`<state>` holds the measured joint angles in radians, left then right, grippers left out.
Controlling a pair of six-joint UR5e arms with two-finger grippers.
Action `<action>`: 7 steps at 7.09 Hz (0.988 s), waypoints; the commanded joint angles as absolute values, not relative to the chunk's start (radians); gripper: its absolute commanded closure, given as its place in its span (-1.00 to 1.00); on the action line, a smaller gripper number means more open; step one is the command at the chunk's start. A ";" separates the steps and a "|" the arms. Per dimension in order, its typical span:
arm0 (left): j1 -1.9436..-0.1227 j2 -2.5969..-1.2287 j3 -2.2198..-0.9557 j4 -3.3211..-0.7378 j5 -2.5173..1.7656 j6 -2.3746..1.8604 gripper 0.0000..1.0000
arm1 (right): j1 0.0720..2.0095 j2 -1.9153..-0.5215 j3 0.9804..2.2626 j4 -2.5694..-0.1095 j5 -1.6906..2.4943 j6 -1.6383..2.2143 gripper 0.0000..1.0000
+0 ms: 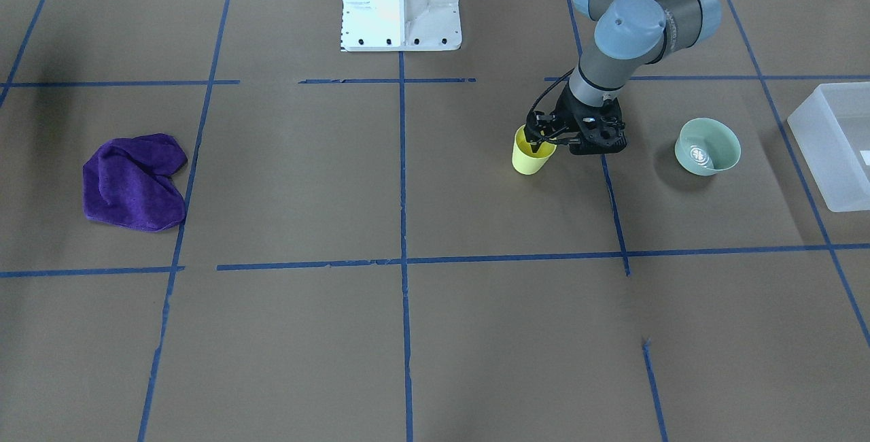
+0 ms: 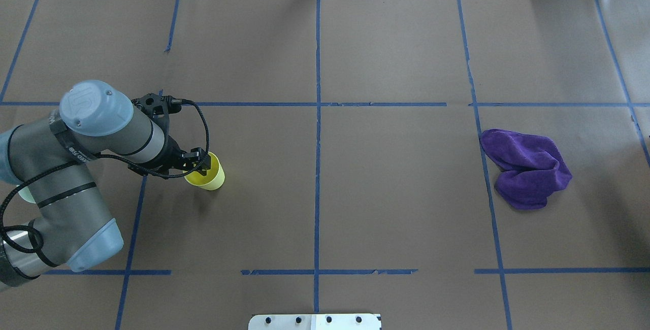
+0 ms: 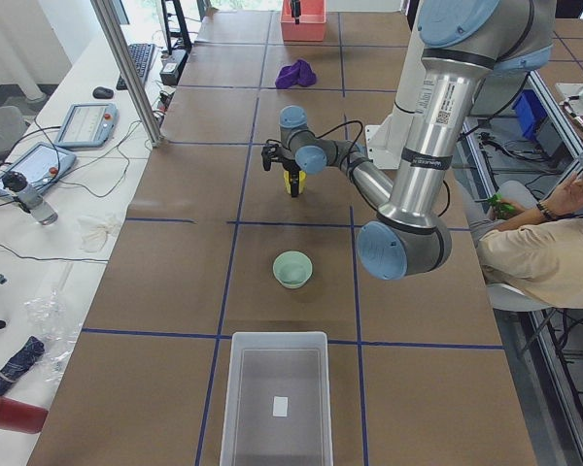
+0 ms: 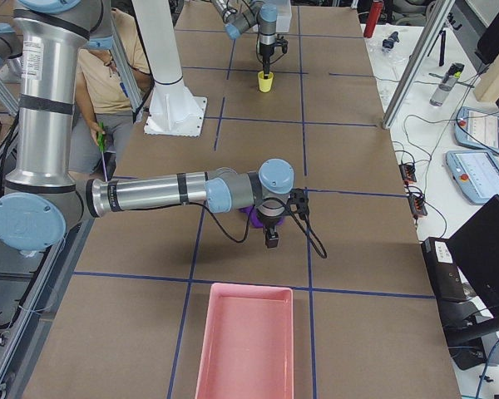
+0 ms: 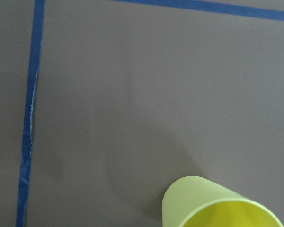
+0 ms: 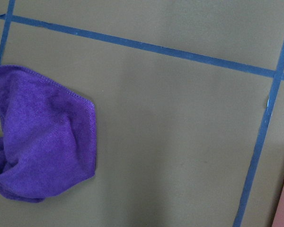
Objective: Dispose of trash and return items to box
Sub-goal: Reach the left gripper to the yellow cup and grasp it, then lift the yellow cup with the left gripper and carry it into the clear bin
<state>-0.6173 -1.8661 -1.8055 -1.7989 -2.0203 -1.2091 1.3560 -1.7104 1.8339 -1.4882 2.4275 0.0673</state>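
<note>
A brown paper-covered desk marked with blue tape lines holds a small yellow tapered plastic cup, which stands near the middle of the robot's left half. The left end effector is down at the cup's rim, with one finger seeming to reach inside the cup's mouth. Whether it is pinching the wall or is loose around it cannot be told. Just beyond the cup, toward the desk's end, sits a pale green round bowl, and past that the translucent frosted-white rectangular plastic box, well apart from the cup. The step in hand looks like picking up the cup. The next move likely calls for a firm pinch on the rim, a straight lift, and a carry over the bowl to the box. On the far side, the right end effector hangs above a crumpled purple cloth; its state cannot be told.
</note>
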 commanded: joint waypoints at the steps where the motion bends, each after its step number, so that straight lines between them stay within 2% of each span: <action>1: -0.606 -1.867 -1.773 -1.827 -2.025 -1.210 0.01 | 1.356 -1.710 1.835 -1.488 2.436 0.067 -1.00; 2: -0.606 -1.867 -1.776 -1.827 -2.028 -1.209 0.94 | 1.356 -1.709 1.835 -1.488 2.436 0.067 -1.00; 3: -0.604 -1.873 -1.778 -1.833 -2.026 -1.219 1.00 | 1.356 -1.709 1.835 -1.488 2.436 0.067 -1.00; 5: -0.612 -1.873 -1.813 -1.839 -2.026 -1.215 1.00 | 1.356 -1.709 1.836 -1.486 2.436 0.067 -1.00; 6: -0.629 -1.853 -1.901 -1.824 -2.029 -1.206 1.00 | 1.356 -1.709 1.836 -1.486 2.436 0.067 -1.00; 7: -0.732 -1.830 -1.972 -1.769 -2.034 -1.184 1.00 | 1.356 -1.709 1.836 -1.486 2.436 0.067 -1.00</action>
